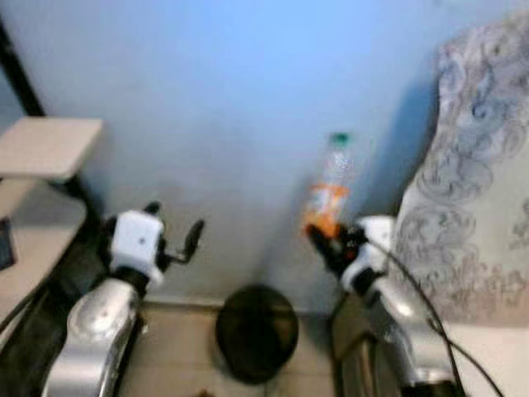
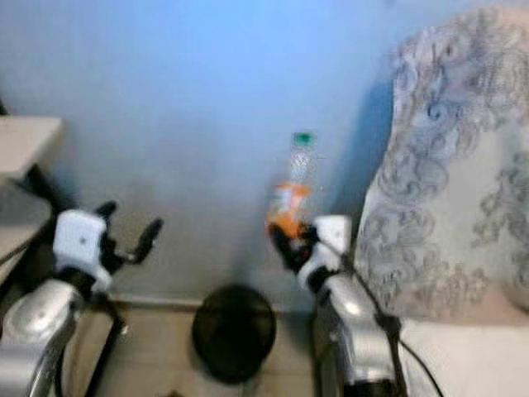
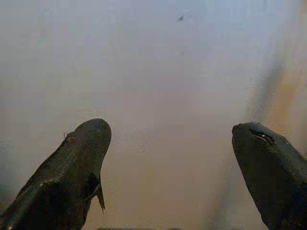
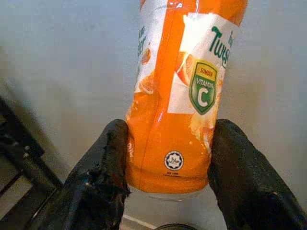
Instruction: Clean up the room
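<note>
Orange-labelled clear plastic bottle (image 4: pixel 180 96), one, green cap, upright, clamped at its base by our right gripper (image 4: pixel 168 163); left gripper (image 1: pixel 173 231) spread, empty; one round black bin (image 1: pixel 256 331) below.

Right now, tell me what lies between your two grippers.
In the left eye view, bare blue wall separates the left gripper from the right gripper holding the orange bottle. The black bin sits lower, on the floor.
</note>
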Motion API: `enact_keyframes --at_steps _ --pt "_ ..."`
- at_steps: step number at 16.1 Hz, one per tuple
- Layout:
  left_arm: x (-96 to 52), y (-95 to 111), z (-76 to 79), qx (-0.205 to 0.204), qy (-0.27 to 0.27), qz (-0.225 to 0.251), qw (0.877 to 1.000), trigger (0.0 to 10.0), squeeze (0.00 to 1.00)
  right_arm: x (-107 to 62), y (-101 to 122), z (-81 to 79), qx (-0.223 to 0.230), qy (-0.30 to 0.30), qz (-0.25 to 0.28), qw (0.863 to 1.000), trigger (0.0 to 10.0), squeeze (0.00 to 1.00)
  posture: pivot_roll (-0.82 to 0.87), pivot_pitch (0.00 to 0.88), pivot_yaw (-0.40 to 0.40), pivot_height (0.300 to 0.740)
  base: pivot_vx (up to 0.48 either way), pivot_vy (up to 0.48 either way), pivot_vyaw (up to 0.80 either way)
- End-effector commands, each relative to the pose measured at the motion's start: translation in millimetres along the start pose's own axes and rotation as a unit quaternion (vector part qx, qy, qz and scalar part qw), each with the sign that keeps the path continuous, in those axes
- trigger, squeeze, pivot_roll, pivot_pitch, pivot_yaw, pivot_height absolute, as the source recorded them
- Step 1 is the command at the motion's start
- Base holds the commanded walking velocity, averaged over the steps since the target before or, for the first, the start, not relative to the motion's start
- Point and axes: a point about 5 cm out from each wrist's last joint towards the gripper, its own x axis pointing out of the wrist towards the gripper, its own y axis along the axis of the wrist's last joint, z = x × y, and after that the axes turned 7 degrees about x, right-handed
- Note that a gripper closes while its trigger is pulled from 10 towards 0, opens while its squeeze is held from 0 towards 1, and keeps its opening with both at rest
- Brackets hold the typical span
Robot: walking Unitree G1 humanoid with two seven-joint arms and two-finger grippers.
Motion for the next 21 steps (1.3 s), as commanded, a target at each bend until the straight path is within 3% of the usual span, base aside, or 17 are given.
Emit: enact_keyframes --at_steps 1,4,8,11,12,15,21 --pt "1.1 5 9.1 -0.008 -0.019 0.016 1.000 10.0 0.00 -8.8 7 15.1 -0.010 -0.014 0.007 1.000 10.0 0.00 0.06 0.000 -0.030 0.740 0.000 0.000 0.00" --pt "-3.8 1 16.3 -0.018 -0.056 -0.001 0.998 10.0 0.00 -13.6 6 20.1 -0.040 0.023 -0.024 0.999 10.0 0.00 0.06 0.000 -0.037 0.740 0.000 0.000 0.00" --pt "-17.3 -19 32.2 -0.004 -0.182 -0.071 0.981 10.0 0.00 1.5 -12 11.5 -0.112 0.110 -0.119 0.980 10.0 0.00 0.06 0.000 -0.056 0.740 0.000 0.000 0.00" --pt "-25.6 -26 32.8 0.036 -0.237 -0.098 0.966 10.0 0.00 13.5 -38 5.6 -0.165 0.157 -0.202 0.953 10.0 0.00 0.06 0.031 -0.070 0.740 0.000 0.000 0.00" --pt "-26.7 -29 30.1 0.051 -0.246 -0.106 0.962 10.0 0.00 18.4 -50 0.9 -0.191 0.173 -0.238 0.936 10.0 0.00 0.06 0.039 -0.072 0.740 0.000 0.000 0.00" --pt "-33.8 -35 29.0 0.072 -0.283 -0.132 0.947 10.0 0.00 34.7 -74 -12.8 -0.236 0.169 -0.291 0.912 10.0 0.00 0.06 0.052 -0.071 0.740 0.000 0.000 0.00" --pt "-38.9 -38 30.2 0.090 -0.305 -0.146 0.937 10.0 0.00 45.8 -87 -15.4 -0.266 0.111 -0.322 0.902 10.0 0.00 0.06 0.054 -0.066 0.740 0.000 0.000 0.00"
